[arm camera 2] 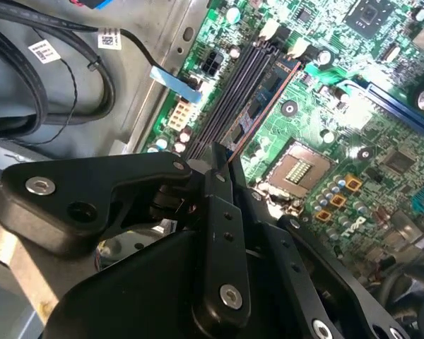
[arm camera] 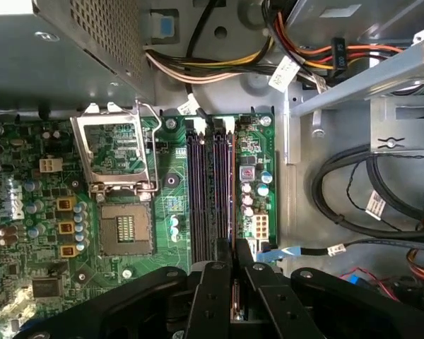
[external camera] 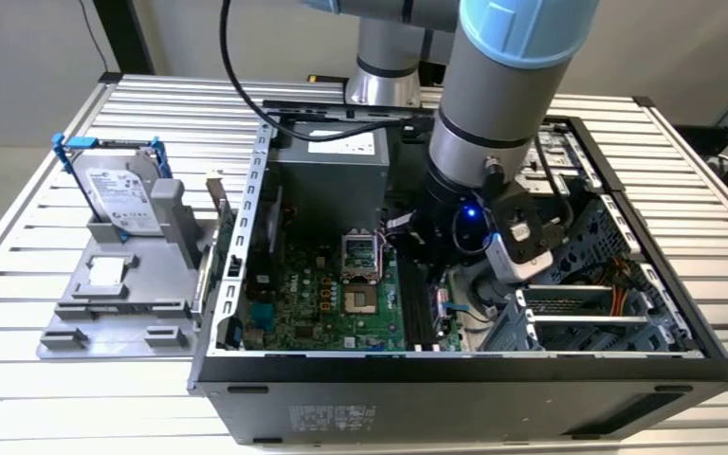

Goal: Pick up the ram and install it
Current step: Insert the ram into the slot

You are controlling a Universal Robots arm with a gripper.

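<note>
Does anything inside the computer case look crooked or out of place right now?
Nothing stands out. The ram stands on edge along the black slots on the green board, with the tool closed on its near end. The cables lie off to the side.

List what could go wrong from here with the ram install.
1. The ram sits edge-on over the black slots with the gripper shut on it; if it is off the slot line, pressing may bend the board or jam it.
2. The slot end latches may catch the stick's end if they are not open.
3. The black cable with the blue tab lies close beside the fingers and could snag.
</note>
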